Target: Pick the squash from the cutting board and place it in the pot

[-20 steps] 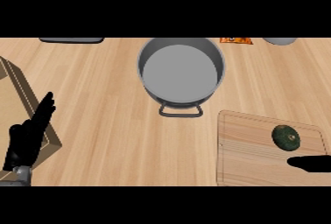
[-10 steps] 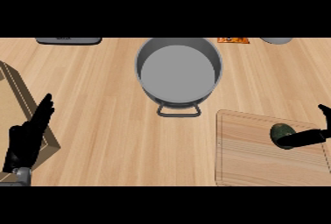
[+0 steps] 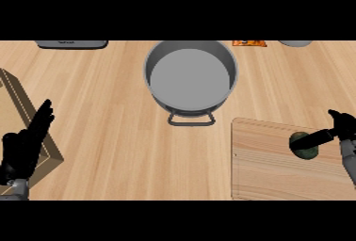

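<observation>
The dark green squash (image 3: pixel 303 147) lies on the wooden cutting board (image 3: pixel 274 172) at the lower right. My right hand (image 3: pixel 340 128) comes in from the right edge. One finger reaches across the squash's top, while the others point upward, apart from it. The hand is open and does not enclose the squash. The grey pot (image 3: pixel 148 70) stands empty at the upper middle, its handle toward me, up and to the left of the board. My left hand (image 3: pixel 23 148) rests open at the lower left, fingers up.
A wooden box (image 3: pixel 24 106) stands at the left edge beside my left hand. Along the far edge are a dark flat tray (image 3: pixel 71 44), an orange packet (image 3: pixel 249 43) and a grey object (image 3: pixel 297 43).
My right hand has moved up from the board's lower right edge to the squash and now has a finger across its top. The left hand has stayed put.
</observation>
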